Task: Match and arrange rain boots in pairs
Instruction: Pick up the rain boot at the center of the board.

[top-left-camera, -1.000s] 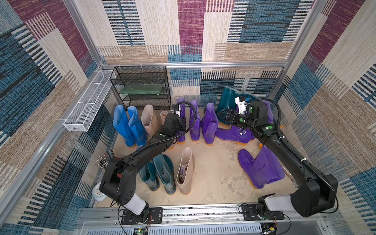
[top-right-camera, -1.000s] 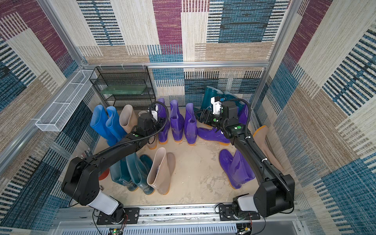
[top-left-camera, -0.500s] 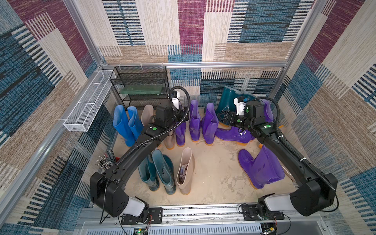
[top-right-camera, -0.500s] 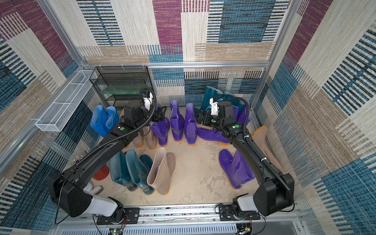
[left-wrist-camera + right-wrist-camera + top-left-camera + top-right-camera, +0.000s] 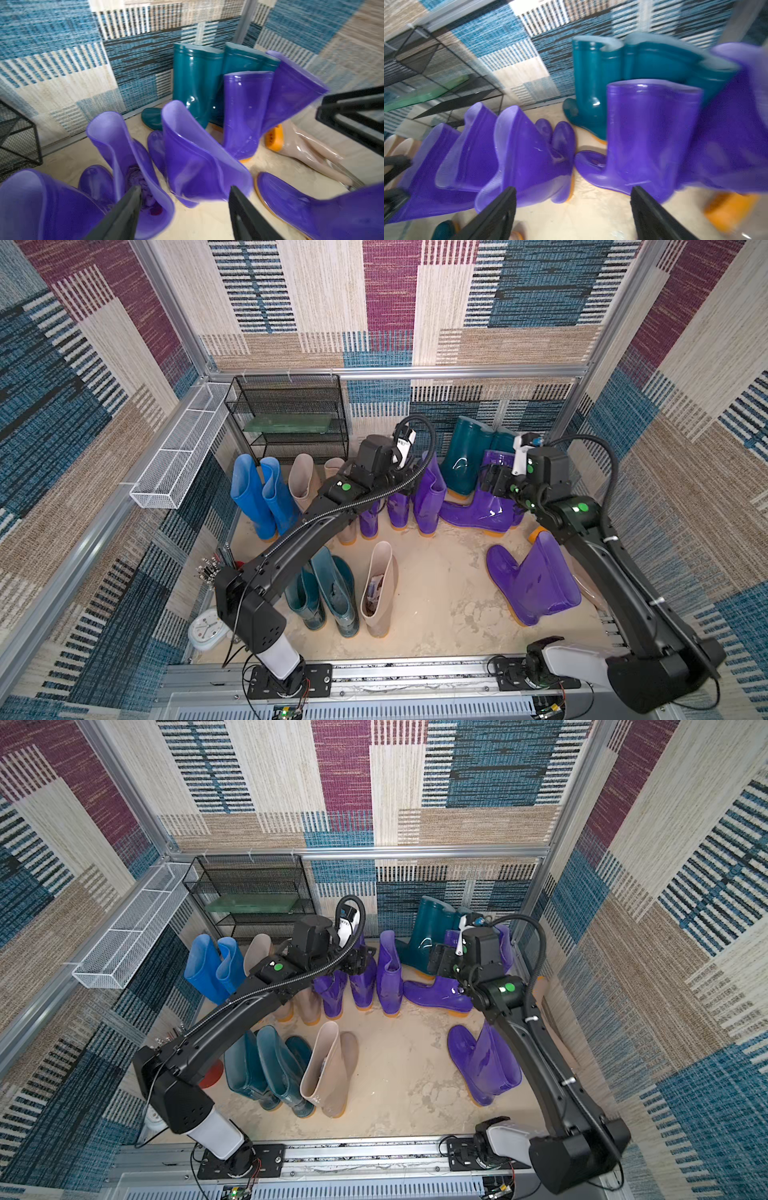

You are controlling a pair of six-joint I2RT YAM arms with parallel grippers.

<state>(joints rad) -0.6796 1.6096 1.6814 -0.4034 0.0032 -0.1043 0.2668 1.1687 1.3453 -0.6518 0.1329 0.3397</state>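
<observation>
The left end effector, parted and empty, is now swung over the purple rain boots at twelve o'clock. The right end effector is widened, also empty. Purple pairing is judged next.

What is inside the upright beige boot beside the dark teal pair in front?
A crumpled filling, pale with reddish patches, sits in the beige boot; what it is cannot be told. It hides the boot's foot.

My left arm and right arm reach over the purple rain boots by the back wall; blue rain boots stand near the black wire rack; another purple boot lies toppled.
</observation>
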